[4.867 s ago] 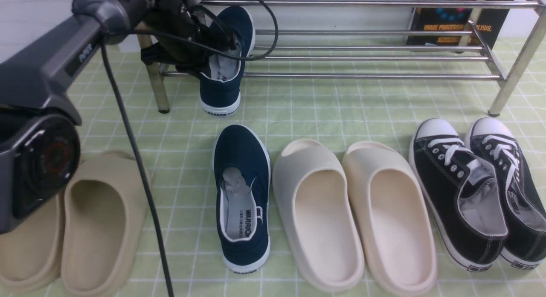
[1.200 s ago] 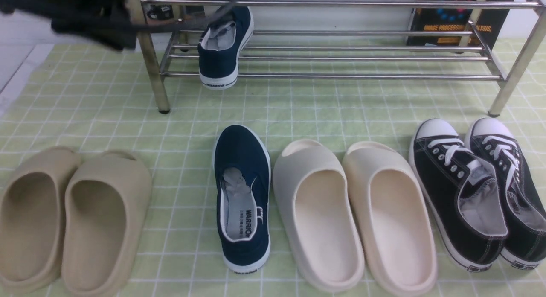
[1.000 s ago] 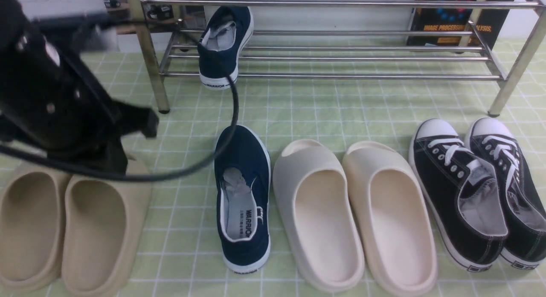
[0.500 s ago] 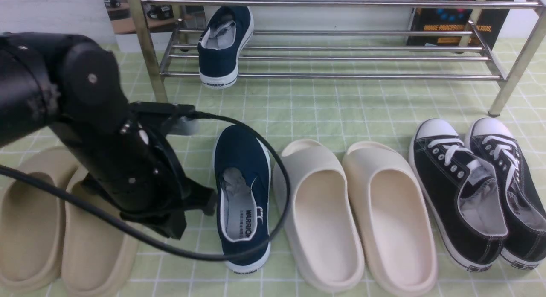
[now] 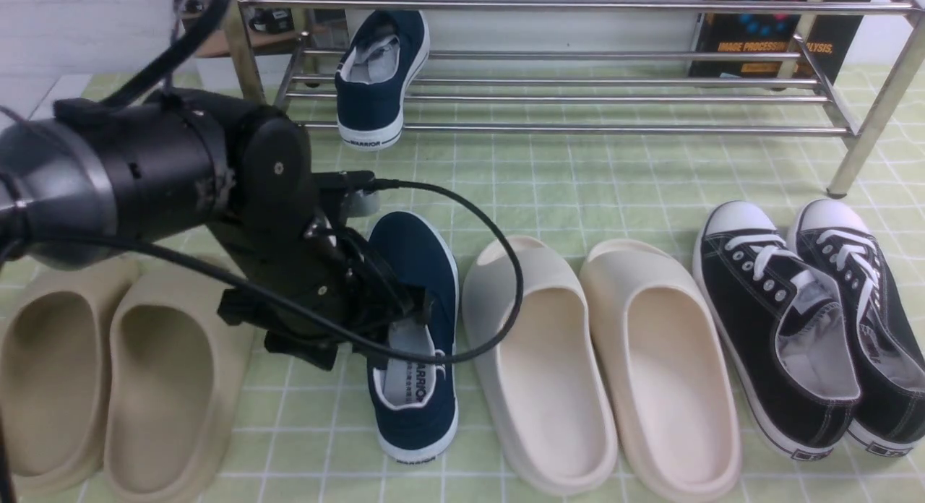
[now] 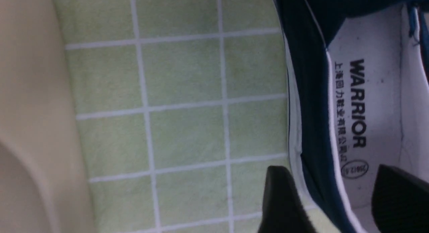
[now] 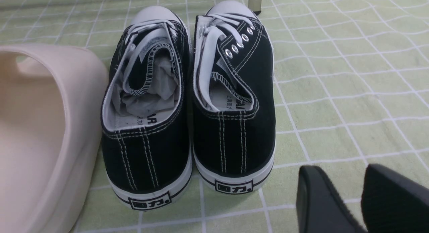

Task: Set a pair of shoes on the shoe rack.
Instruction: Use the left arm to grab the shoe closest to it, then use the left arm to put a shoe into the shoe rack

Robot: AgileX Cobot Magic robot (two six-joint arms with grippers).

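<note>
One navy slip-on shoe (image 5: 376, 76) rests on the lower bars of the chrome shoe rack (image 5: 614, 55), near its left end, heel toward me. The other navy shoe (image 5: 423, 387) lies on the green checked cloth at centre. My left gripper (image 5: 402, 316) is low over this shoe's opening. In the left wrist view the left gripper (image 6: 338, 206) is open and straddles the shoe's side wall (image 6: 311, 119): one finger is outside over the cloth, the other inside over the WARRIOR insole (image 6: 368, 102). My right gripper (image 7: 355, 199) is open and empty above the cloth, to the right of the black sneakers.
Tan foam slides (image 5: 123, 373) lie left of the floor shoe, close to my left arm. Cream slides (image 5: 600, 358) lie right of it. Black lace-up sneakers (image 5: 809, 322) sit far right, also in the right wrist view (image 7: 187, 102). A dark book (image 5: 773, 33) stands behind the rack.
My left arm let go of the first navy shoe on the rack, swung back and down, and now sits over the floor shoe with its jaws astride the shoe's wall.
</note>
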